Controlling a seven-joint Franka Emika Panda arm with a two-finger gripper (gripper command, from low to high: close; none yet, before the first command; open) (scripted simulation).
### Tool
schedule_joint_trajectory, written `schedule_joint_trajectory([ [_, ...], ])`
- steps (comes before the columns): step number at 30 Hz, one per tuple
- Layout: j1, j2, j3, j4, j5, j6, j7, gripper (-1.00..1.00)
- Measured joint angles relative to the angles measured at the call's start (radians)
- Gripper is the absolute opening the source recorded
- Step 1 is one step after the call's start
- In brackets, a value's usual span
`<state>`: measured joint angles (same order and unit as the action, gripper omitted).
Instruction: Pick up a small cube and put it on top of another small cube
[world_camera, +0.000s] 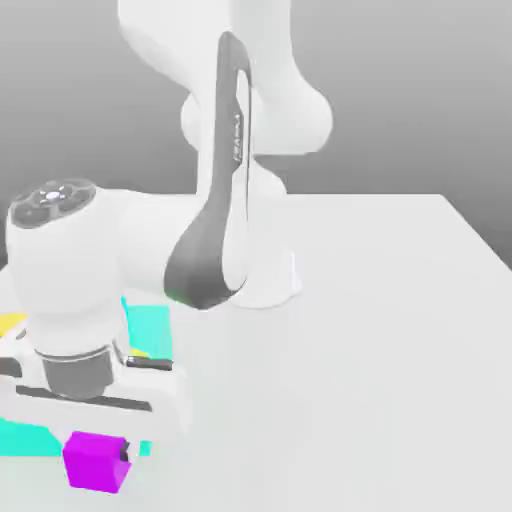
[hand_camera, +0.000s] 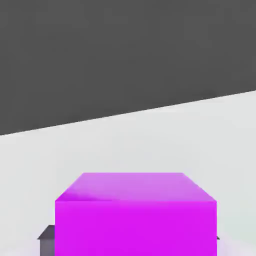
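At the exterior view's lower left, the magenta cube (world_camera: 97, 462) is gripped by the tool (world_camera: 96, 450). Cyan patches (world_camera: 150, 325) and yellow patches (world_camera: 12, 322) are shown there around the hand; in the hand view, the cube is seen flanked by dark fingertips (hand_camera: 47, 245), with the worktop (hand_camera: 125, 145) ending at a slanted edge. One flat face is turned toward the exterior camera; no longer axis can be told. The arm (world_camera: 205, 230) is bent toward the exterior view's left, its hand pointed downward.
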<state>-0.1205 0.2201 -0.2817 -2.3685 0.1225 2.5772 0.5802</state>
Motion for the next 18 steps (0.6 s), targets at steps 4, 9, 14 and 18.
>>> schedule_joint_trajectory([
  [4,-0.075,-0.142,-0.084,-0.041,-0.064,-0.094,0.097,-1.00],
  [9,-0.222,-0.321,-0.119,-0.094,-0.169,-0.209,0.238,-1.00],
  [14,-0.246,-0.273,-0.140,-0.150,-0.148,-0.108,0.244,-1.00],
  [18,-0.245,-0.251,-0.141,-0.158,-0.137,-0.079,0.236,1.00],
])
